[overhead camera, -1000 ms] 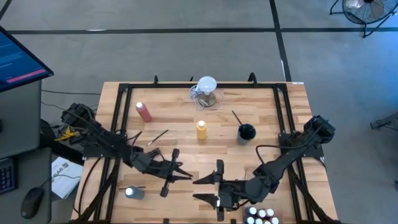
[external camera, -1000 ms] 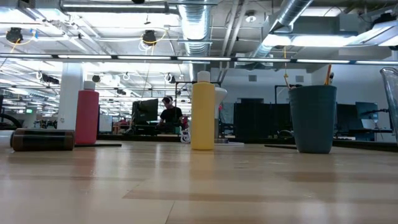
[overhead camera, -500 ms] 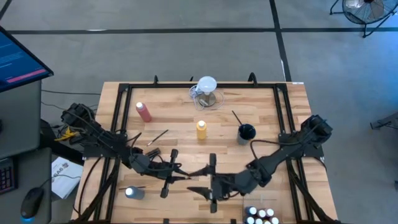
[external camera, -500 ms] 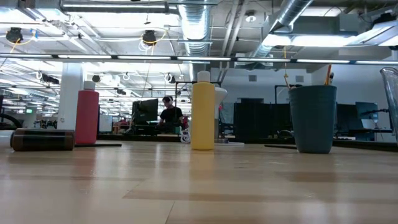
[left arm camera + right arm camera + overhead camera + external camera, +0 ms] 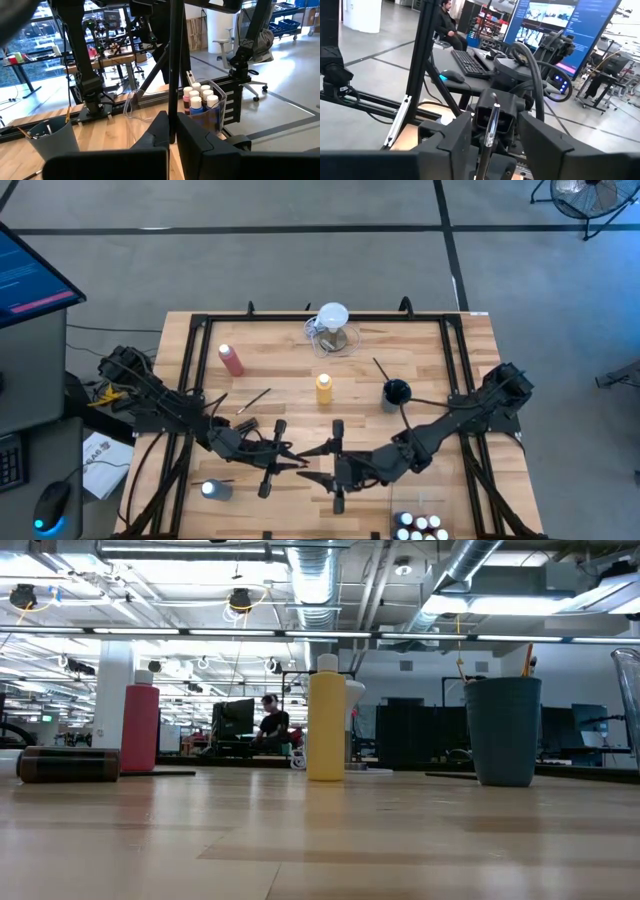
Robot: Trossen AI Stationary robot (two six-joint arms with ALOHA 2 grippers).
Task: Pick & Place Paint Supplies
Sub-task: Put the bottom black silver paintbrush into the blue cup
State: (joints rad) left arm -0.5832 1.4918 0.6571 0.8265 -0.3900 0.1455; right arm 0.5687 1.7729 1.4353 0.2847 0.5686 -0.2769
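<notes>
My left gripper (image 5: 297,464) is at the near middle of the table, pointing level toward the right edge, shut on a thin dark paintbrush (image 5: 172,70) that stands upright. My right gripper (image 5: 315,464) faces it, open. Its fingers stand on either side of the paintbrush (image 5: 490,125) without touching. On their bases stand a pink-red bottle (image 5: 231,360) and a yellow bottle (image 5: 324,388). Another paintbrush (image 5: 253,400) lies flat on the wood. Small white-capped bottles (image 5: 200,97) sit in a clear bin. My left gripper pinches the paintbrush's shaft (image 5: 172,122) between its two shut fingers. The fingers come level from the table's left and lie across the shaft. The paintbrush stands upright, rising above the fingers, clear of the table.
A dark cup (image 5: 396,392) with a brush in it stands at the right. A lamp with a white top (image 5: 332,330) is at the far middle, and a white-capped jar (image 5: 212,490) at the near left. A black frame (image 5: 186,370) rims the table.
My right gripper has gone toward the table's left edge, closing in on my left gripper until its fingers flank the upright paintbrush.
</notes>
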